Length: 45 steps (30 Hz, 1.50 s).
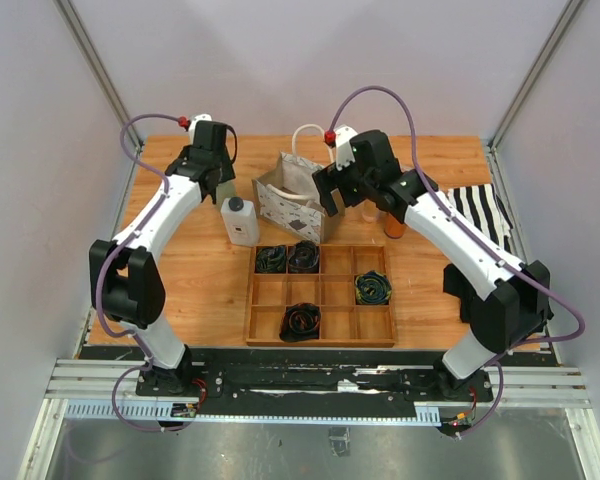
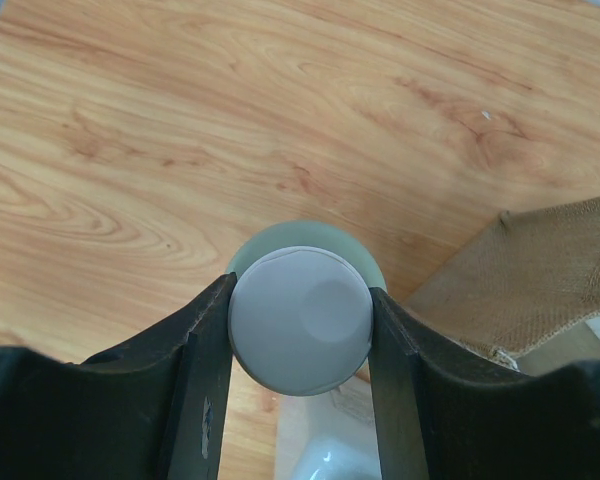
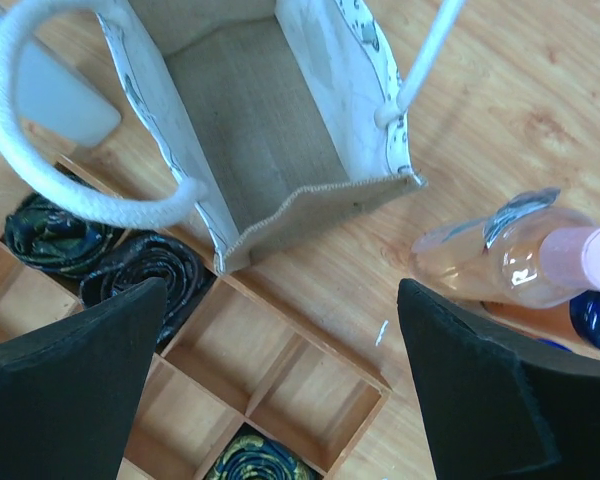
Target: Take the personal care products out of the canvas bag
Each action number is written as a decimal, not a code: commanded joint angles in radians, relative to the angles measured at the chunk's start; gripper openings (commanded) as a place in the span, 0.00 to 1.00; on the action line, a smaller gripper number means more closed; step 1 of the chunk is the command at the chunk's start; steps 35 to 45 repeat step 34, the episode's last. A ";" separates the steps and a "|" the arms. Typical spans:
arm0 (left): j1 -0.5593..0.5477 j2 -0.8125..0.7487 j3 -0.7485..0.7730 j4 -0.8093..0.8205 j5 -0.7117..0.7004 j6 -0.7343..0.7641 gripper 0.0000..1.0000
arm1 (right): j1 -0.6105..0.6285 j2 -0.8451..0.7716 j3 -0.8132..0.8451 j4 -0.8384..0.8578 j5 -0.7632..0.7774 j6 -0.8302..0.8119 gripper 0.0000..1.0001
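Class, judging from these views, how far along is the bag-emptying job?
Done: the white bottle, pinkish bottle and orange bottle sit outside the canvas bag, whose inside looks bare. In hand: the left gripper clamps a pale-capped bottle. Left: probably setting it down.

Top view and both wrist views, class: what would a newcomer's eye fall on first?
The speckled canvas bag standing open at mid-table, its inside bare in the right wrist view, with the right gripper wide open above it. Next, the left gripper clamped on a grey-capped bottle. Nearer the arms, a wooden tray holds four dark rolled-up cloths.
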<state>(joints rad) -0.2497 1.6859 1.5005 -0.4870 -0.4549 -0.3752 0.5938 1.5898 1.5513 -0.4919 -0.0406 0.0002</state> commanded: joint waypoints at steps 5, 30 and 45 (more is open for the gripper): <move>0.004 -0.055 -0.117 0.183 0.074 -0.041 0.09 | 0.010 -0.064 -0.049 0.008 0.046 0.050 0.99; -0.034 -0.257 -0.075 -0.021 0.152 -0.014 1.00 | -0.017 -0.088 0.040 -0.130 0.186 0.116 0.98; -0.061 -0.346 -0.091 -0.050 0.206 0.008 1.00 | -0.048 -0.098 0.016 -0.108 0.182 0.139 0.98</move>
